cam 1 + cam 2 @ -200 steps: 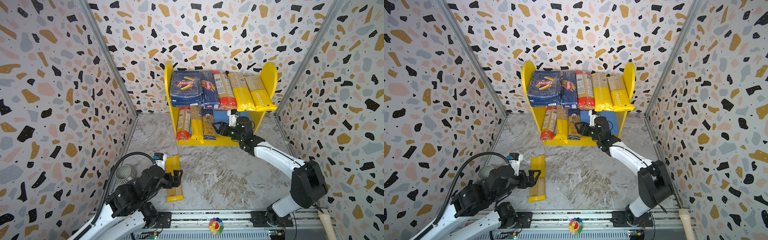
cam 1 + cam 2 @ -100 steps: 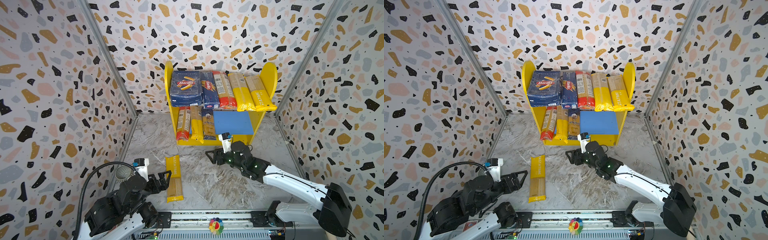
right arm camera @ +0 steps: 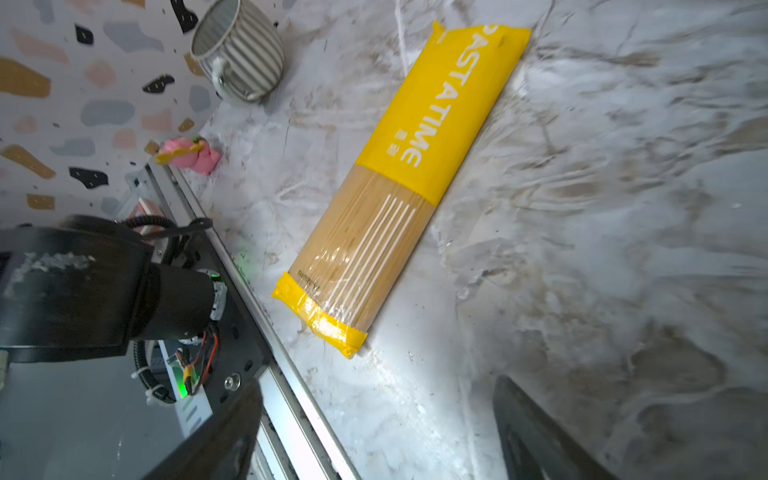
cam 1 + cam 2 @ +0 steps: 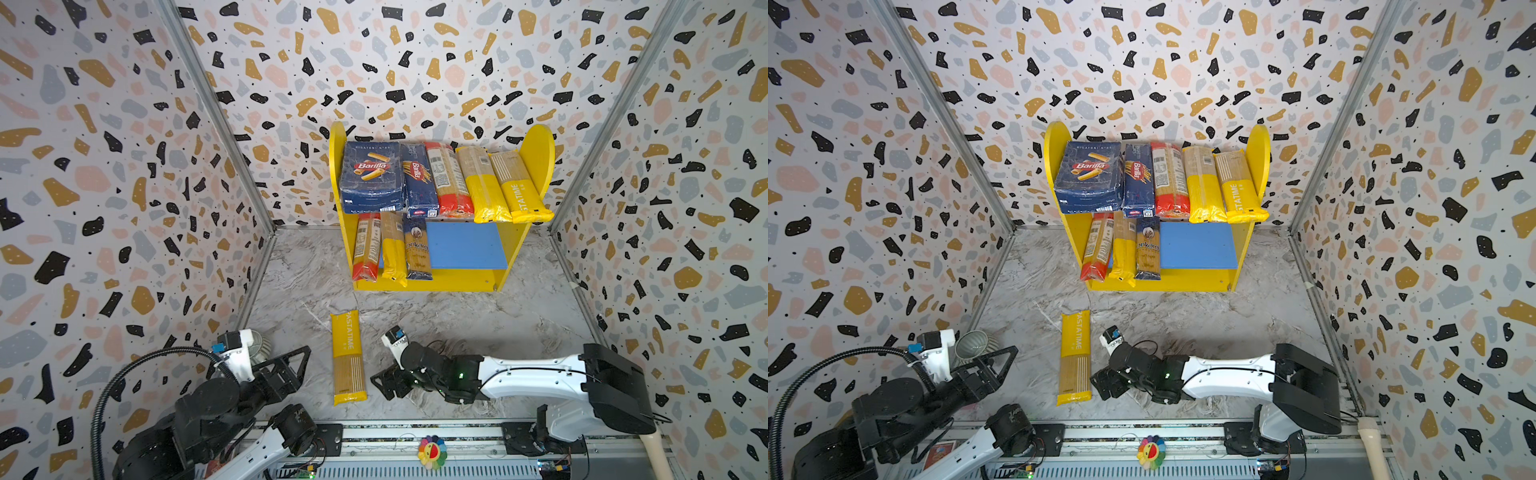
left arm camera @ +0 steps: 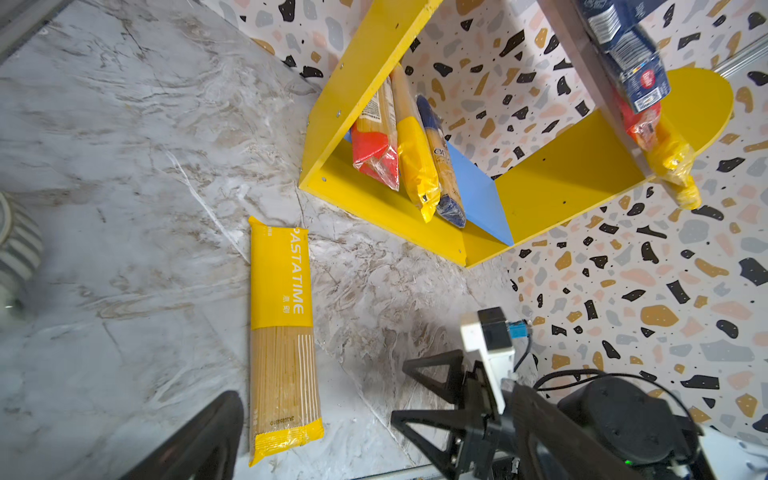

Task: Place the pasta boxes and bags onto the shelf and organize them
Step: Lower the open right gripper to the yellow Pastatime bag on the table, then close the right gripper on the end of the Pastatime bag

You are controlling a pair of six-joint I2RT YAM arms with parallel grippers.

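A yellow PASTATIME bag (image 4: 348, 357) (image 4: 1075, 357) (image 5: 282, 332) (image 3: 399, 178) lies flat on the marble floor. My right gripper (image 4: 380, 388) (image 4: 1098, 388) (image 3: 374, 449) hovers open just right of its near end, apart from it and empty. My left gripper (image 4: 301, 368) (image 4: 1005, 370) stands open and empty to the bag's left. On the shelf (image 4: 536, 162), the upper board carries the wide pasta box (image 4: 372, 176), the narrow one (image 4: 419, 183) and three bags. Three bags, one the dark blue ankara (image 4: 417, 249), lie at the left of the blue lower board (image 4: 465, 245).
A striped mug (image 4: 973, 343) (image 3: 239, 54) sits by the left wall near my left arm. A pink toy (image 3: 191, 153) lies at the front left corner. The metal rail (image 4: 415, 432) runs along the front edge. Patterned walls close in three sides.
My right arm has drawn back from the lower shelf board to the front floor beside the PASTATIME bag, its jaws widening. My left arm has pulled back from the bag toward the front left.
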